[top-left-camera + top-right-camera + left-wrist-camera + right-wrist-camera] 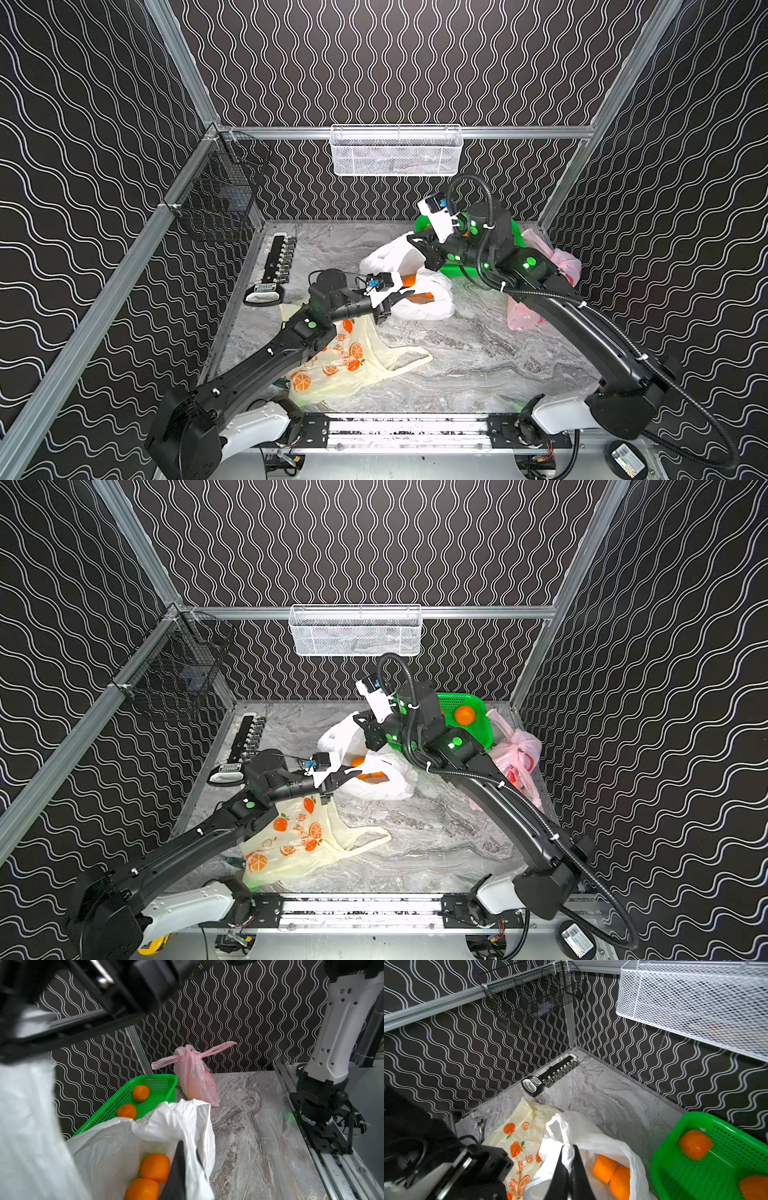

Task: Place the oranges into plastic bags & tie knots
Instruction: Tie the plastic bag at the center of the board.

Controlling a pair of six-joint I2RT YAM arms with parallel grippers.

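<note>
Right wrist view: white bag (591,1132), oranges (610,1169) inside, sits mid-table just beside green basket (662,1147); right gripper (568,1148) clenched on one bag handle, left gripper (188,1159) clenched on its other edge. Likely knot-tying step; next: cross handles, loop, pull tight.

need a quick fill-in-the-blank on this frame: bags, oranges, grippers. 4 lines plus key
1. The held bag, pinched by the left gripper and the right gripper, is ____ in colour.
2. The knotted bag beside the green basket is ____ in colour.
3. In both wrist views, the green basket shows ____ oranges.
4. The yellow bag lies flat on the table, partly under the ____ arm.
Missing words: white; pink; two; left.
</note>
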